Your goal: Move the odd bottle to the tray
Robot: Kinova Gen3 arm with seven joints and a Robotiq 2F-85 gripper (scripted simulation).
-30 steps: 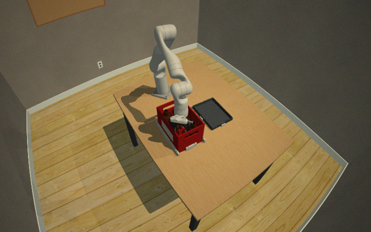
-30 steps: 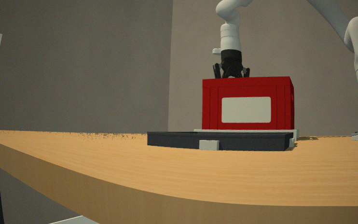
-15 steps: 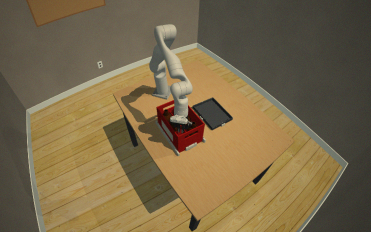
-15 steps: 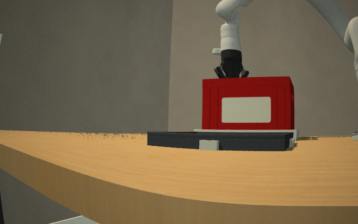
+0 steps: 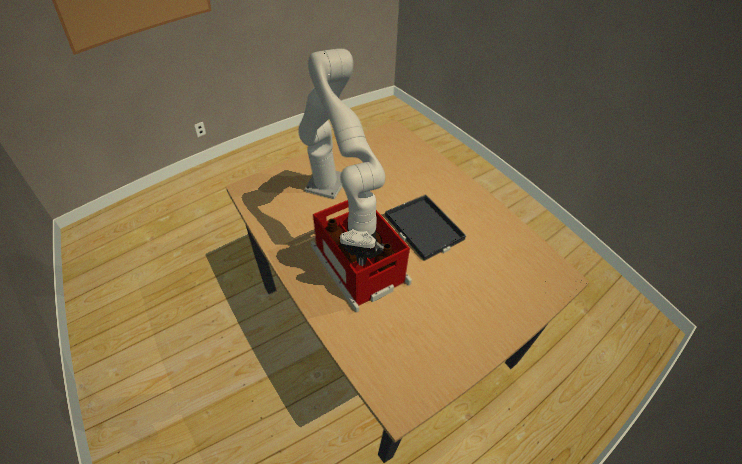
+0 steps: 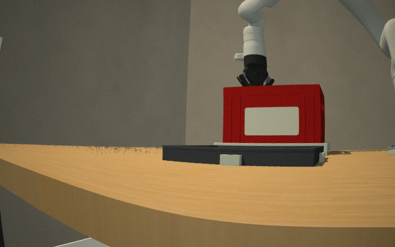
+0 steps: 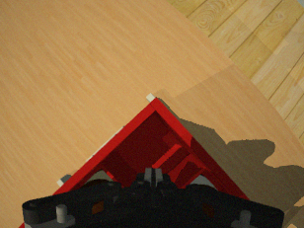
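"Top view: what is at the left side of the crate (image 5: 379, 281) (image 6: 270, 99) (image 7: 114, 144)?" asked the first helper.

"A brown bottle (image 5: 331, 225) stands inside there," said the second. "Next, over the middle of the crate, comes the gripper (image 5: 361, 261) (image 6: 255, 82) (image 7: 152, 178). Its fingers are closed all the way, tip to tip, and it has hold of nothing."

"And to the right of it?"

"Another brown bottle (image 5: 387, 249), in the crate by its right wall. Then, just beside the crate on the right, the tray (image 5: 424, 227) (image 6: 192, 154). No bottle is on it."

"So how much is done?"

"The crate and the tray both sit flat, which is good. But the odd bottle is not on the tray. It must be in the crate, it seems, though nobody can tell which one it is. The arm hides the others, and the necks look too small to judge."

"What is left?"

"Nearly all of it: find the odd neck, grip that bottle, lift it out and stand it on the tray. The other four must stay in the crate."

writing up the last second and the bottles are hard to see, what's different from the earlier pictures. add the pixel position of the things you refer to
The tool (image 5: 361, 260) (image 6: 256, 83) (image 7: 152, 178) has closed: its fingers have come together in the top of the crate (image 5: 381, 285) (image 6: 232, 116) (image 7: 114, 138), with no bottle visible between them. The arm (image 5: 350, 125) (image 6: 254, 43), crate and tray (image 5: 425, 227) (image 6: 189, 153) look unmoved, and the tray still holds no bottle.
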